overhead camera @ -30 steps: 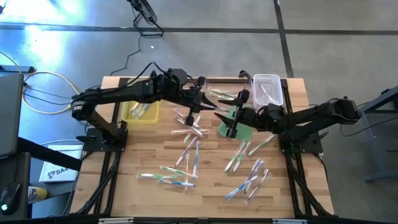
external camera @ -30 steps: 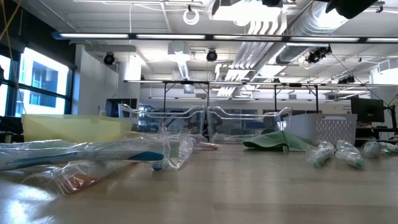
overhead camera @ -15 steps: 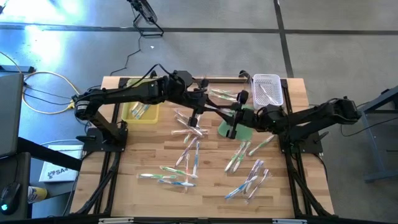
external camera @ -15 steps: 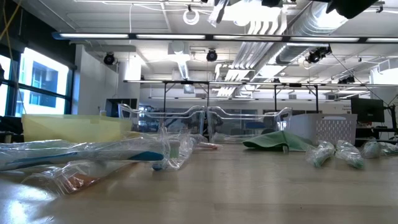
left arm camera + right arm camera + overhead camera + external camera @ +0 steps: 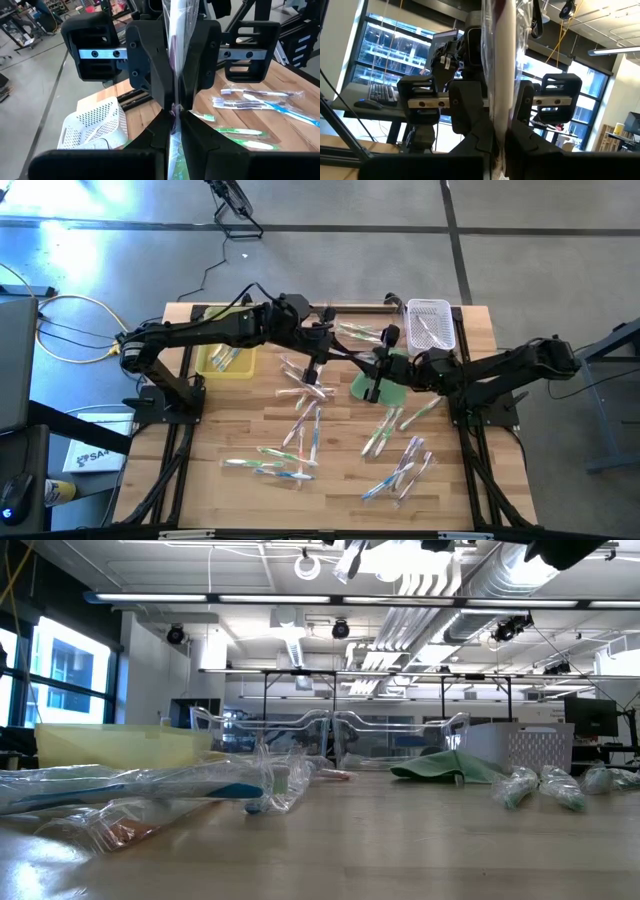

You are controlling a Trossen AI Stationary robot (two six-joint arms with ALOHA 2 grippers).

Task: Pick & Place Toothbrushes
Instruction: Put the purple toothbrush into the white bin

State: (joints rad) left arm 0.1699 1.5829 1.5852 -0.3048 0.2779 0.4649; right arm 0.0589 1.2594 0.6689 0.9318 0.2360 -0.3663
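toothbrushes (image 5: pixel 300 430) strewn mid-table, yellow bin (image 5: pixel 224 361) left, white basket (image 5: pixel 430 325) right

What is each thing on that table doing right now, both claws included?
Left claw: shut on a wrapped toothbrush, above the table's middle.
Right claw: shut on the same wrapped toothbrush, facing the left one.
Loose toothbrushes: lying scattered on the table.
Yellow bin: holds a few toothbrushes.
White basket: holds one toothbrush.
Green cloth: lying humped.
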